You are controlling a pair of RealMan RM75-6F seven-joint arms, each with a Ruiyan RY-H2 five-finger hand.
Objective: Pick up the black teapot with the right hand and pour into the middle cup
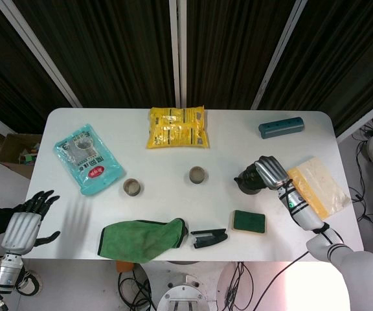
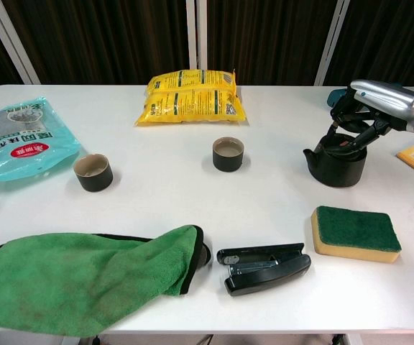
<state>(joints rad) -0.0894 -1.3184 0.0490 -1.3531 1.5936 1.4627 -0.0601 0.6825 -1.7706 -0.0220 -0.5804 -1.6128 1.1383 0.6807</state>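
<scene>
The black teapot (image 1: 248, 182) (image 2: 336, 161) stands on the white table, right of centre, spout pointing left. My right hand (image 1: 270, 172) (image 2: 374, 106) is over it from the right, its dark fingers (image 2: 349, 129) curled down around the handle on top. A dark cup (image 1: 197, 175) (image 2: 228, 153) stands at the table's middle, a second cup (image 1: 132, 188) (image 2: 93, 172) further left. My left hand (image 1: 26, 222) hangs off the table's front left corner, fingers spread and holding nothing; only the head view shows it.
A green sponge (image 2: 356, 232) lies just in front of the teapot, a black stapler (image 2: 264, 267) beside a green cloth (image 2: 85, 277). A yellow bag (image 2: 189, 95) lies at the back, a teal bag (image 2: 21, 135) far left, a teal case (image 1: 281, 126) and yellow packet (image 1: 317, 186) right.
</scene>
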